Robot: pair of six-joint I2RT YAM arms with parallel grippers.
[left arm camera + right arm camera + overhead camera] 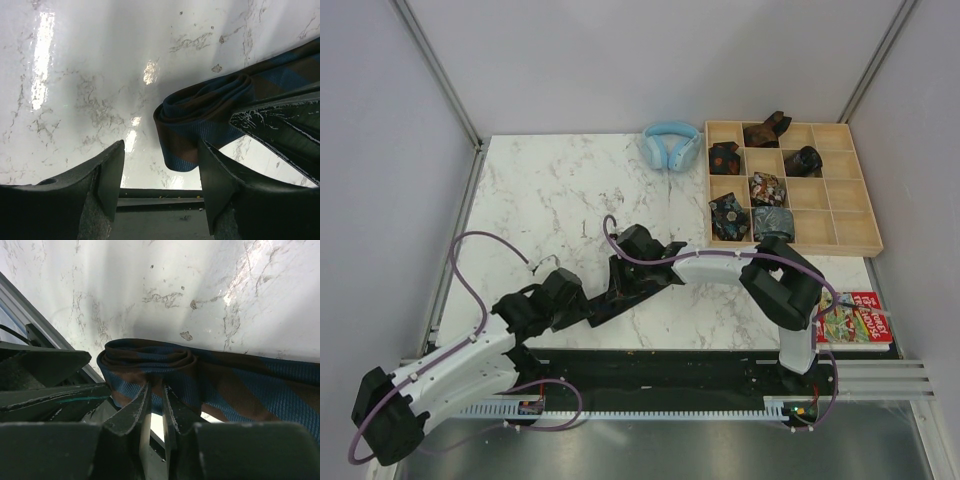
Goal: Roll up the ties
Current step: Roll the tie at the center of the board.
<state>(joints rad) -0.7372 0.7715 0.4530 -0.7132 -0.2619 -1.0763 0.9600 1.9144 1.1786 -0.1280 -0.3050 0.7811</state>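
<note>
Marble tabletop [75,75] bore one part-rolled tie [240,385]; right gripper [156,390] pinched its coil; left gripper [161,150] stood wide, coil just ahead.

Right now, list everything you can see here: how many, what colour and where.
Striped tie: one, blue and brown, partly rolled on the table between the two hands.
Rolled ties: six, dark and patterned, in the tray's left compartments.
Compartment tray: one, light wood, far right of the table.
Headphones: one pair, light blue, far edge, just left of the tray.
Book: one, red and multicoloured, near right, beside the right arm.
Table: one, white marble.
Left hand: one, black, open, at the roll.
Right hand: one, black, shut on the striped tie's roll.
</note>
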